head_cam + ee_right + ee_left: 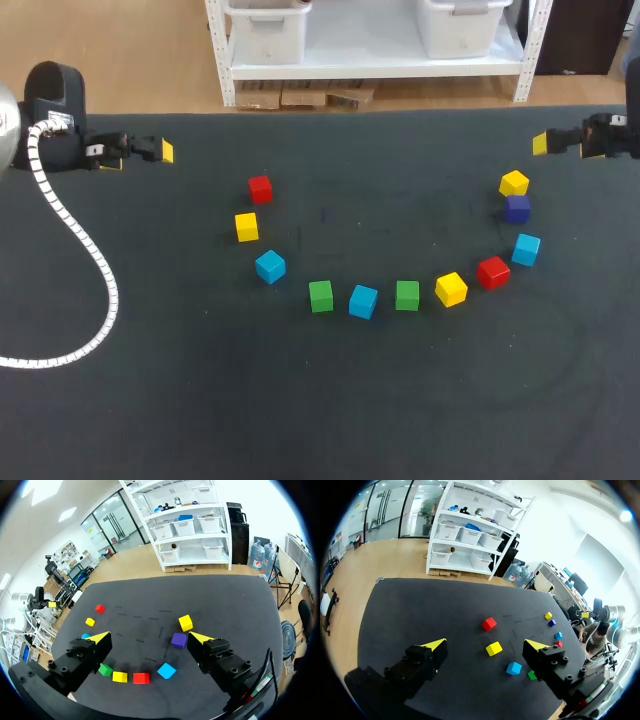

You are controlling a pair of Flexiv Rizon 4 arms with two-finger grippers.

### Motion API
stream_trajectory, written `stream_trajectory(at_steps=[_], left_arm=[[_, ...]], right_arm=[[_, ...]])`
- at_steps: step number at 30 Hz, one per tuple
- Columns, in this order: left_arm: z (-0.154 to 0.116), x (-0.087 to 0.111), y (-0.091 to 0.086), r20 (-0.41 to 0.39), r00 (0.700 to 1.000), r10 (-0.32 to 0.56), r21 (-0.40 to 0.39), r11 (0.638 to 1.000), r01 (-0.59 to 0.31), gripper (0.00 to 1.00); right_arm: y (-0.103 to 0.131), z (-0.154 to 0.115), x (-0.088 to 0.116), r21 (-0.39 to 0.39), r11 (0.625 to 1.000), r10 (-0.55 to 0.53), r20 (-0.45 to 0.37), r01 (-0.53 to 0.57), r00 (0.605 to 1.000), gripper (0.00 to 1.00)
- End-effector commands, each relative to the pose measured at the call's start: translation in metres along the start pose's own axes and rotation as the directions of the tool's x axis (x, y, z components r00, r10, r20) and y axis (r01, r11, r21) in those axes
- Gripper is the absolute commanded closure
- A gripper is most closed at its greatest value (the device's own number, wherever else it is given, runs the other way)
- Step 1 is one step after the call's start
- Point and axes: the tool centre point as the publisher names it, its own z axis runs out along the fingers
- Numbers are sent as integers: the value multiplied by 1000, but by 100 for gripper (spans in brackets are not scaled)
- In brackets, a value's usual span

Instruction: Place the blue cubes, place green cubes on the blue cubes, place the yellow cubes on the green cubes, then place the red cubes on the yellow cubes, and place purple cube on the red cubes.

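The dark table [150, 400] has my left arm [55, 120] at its far left corner, a white ribbed cable [100, 300] looping from it, and my right arm [610, 135] at the far right. The left gripper [485, 644] and right gripper [150, 637] both stand spread wide, grasping nothing, well apart from the cubes. Eleven small cubes sit flat and unstacked in a U-shaped arc open toward the far edge, several turned corner-on: left red cube [260, 188], left yellow cube [246, 226], left blue cube [270, 266], left green cube [320, 295], middle blue cube [362, 301], right green cube [407, 295], middle yellow cube [451, 289], right red cube [492, 272], right blue cube [526, 249], purple cube [516, 208], then far yellow cube [514, 183] just beside it
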Motion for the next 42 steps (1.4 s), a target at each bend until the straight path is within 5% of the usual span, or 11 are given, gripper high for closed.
stream_trajectory(at_steps=[1,10,25,34,39,42], left_arm=[[0,2,3,7,1000,3,12,1000,-3,0],[0,2,3,7,1000,3,12,1000,-3,0],[0,2,3,7,1000,3,12,1000,-3,0],[0,2,3,7,1000,3,12,1000,-3,0],[0,2,3,7,1000,3,12,1000,-3,0],[0,2,3,7,1000,3,12,1000,-3,0]], right_arm=[[0,0,0,0,1000,0,0,0,1000,0],[0,-2,0,3,1000,-13,-6,13,1000,0],[27,-29,7,11,979,-200,-158,205,967,0],[24,-33,27,24,916,-371,-330,401,868,0],[9,-26,45,66,829,-454,-503,556,735,0],[3,-28,52,54,808,-465,-552,586,692,0]])
